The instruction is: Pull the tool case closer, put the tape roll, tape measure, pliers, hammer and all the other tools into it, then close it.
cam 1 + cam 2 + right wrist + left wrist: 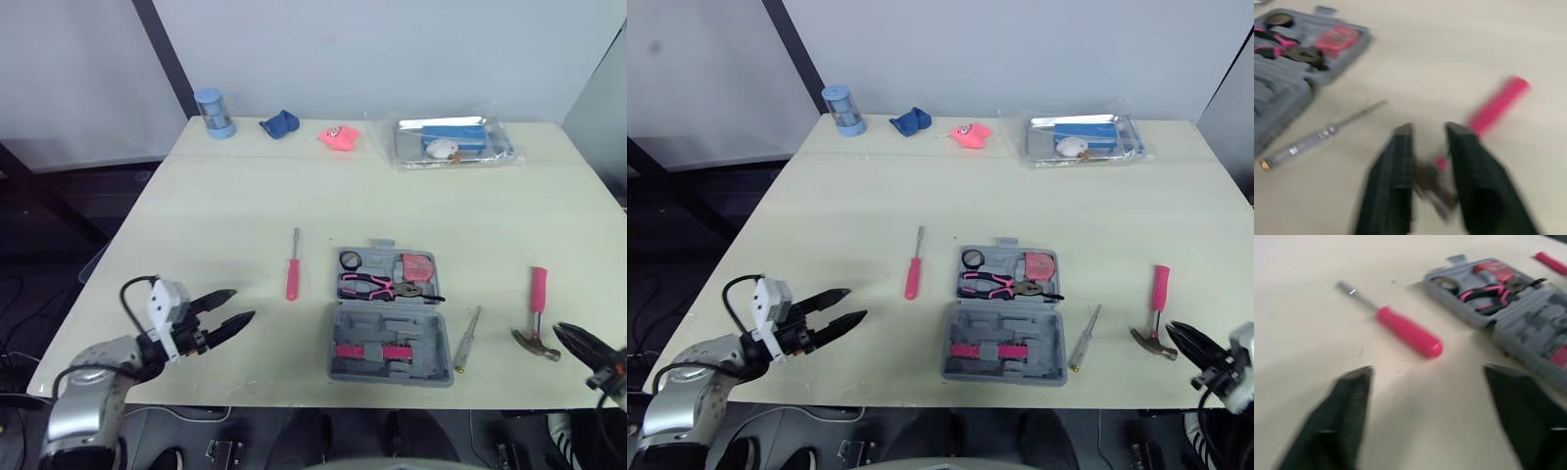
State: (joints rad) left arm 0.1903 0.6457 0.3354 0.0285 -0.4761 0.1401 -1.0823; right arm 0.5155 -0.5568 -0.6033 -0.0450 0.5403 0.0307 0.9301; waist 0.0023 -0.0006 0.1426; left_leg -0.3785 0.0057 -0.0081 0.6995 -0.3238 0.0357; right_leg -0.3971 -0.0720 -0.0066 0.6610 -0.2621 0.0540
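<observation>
Left gripper (243,304) spread wide over bare table (225,206) by the front edge — right gripper (571,336), narrowly parted, at the hammer (538,294) head near the front-right corner.

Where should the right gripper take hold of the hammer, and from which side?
The hammer lies flat, head nearest the right gripper. Grip its pink handle just beyond the head, coming from above with fingers across its width: the handle is straight and slim, with bare table on both sides.
</observation>
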